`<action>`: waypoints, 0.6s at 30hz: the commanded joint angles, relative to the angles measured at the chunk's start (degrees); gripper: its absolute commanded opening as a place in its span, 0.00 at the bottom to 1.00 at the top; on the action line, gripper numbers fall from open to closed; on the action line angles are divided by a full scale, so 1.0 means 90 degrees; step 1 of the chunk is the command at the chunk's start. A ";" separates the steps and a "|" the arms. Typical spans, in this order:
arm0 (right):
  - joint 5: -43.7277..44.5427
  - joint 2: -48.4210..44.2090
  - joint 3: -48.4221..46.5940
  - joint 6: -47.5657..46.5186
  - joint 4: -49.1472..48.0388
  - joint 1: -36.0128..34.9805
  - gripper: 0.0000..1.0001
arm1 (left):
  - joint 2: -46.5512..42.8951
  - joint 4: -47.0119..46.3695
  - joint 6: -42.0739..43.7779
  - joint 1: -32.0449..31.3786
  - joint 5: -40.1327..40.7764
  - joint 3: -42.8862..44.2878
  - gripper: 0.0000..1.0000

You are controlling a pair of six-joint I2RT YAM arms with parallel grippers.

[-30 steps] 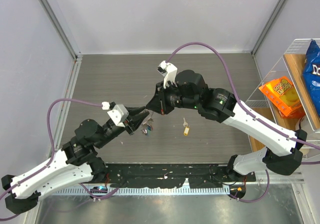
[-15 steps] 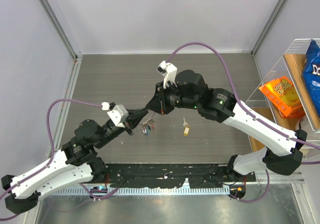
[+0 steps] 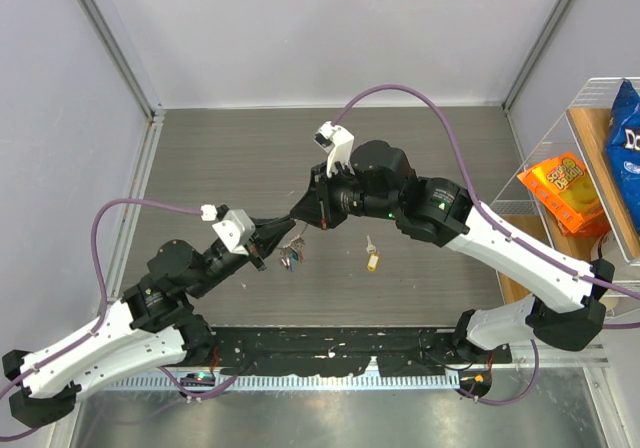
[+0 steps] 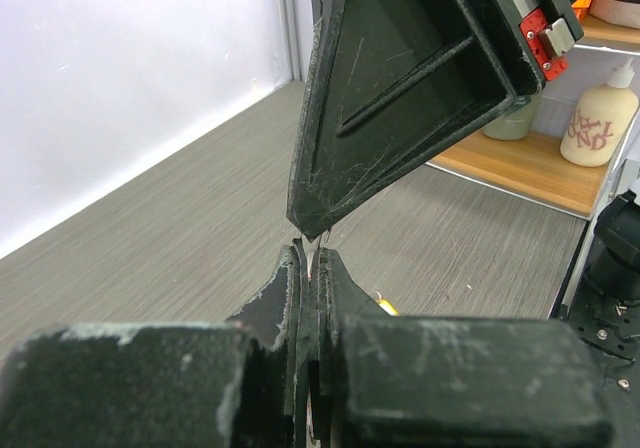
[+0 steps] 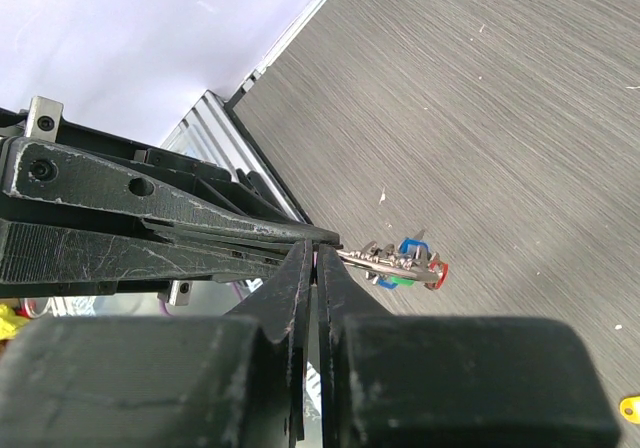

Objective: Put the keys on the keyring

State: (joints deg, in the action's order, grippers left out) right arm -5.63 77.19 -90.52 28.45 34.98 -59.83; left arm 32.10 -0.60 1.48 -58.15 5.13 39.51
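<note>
Above the table's middle my left gripper [image 3: 285, 232] and my right gripper [image 3: 298, 218] meet tip to tip. Both are shut on the thin silver keyring [image 4: 317, 255], which shows only as a sliver between the left jaws [image 4: 312, 252]. A bunch of keys [image 3: 290, 256] with blue, green and red heads hangs from it. In the right wrist view the bunch [image 5: 405, 265] sticks out just past my shut right gripper [image 5: 315, 254]. A yellow-headed key [image 3: 372, 259] lies alone on the table to the right; it also shows in the right wrist view [image 5: 630, 408].
A wire rack [image 3: 590, 148] with snack bags and bottles stands at the right edge. Aluminium frame posts [image 3: 150, 108] and white walls close in the back and left. A black rail [image 3: 330, 348] runs along the near edge.
My left gripper and the hanging bunch of keys have hardly moved. The right arm and the yellow key have stayed put.
</note>
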 commanded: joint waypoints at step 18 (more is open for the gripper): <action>0.0557 -0.0822 0.0516 -0.0338 -0.0089 0.0339 0.52 | -0.0090 -0.0461 0.0139 0.0006 0.1324 -0.0063 0.00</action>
State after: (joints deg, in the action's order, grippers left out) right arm -3.09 72.64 -87.77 27.51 34.30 -58.46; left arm 32.21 -0.60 1.93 -58.15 12.71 39.11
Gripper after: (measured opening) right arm 0.509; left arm 0.028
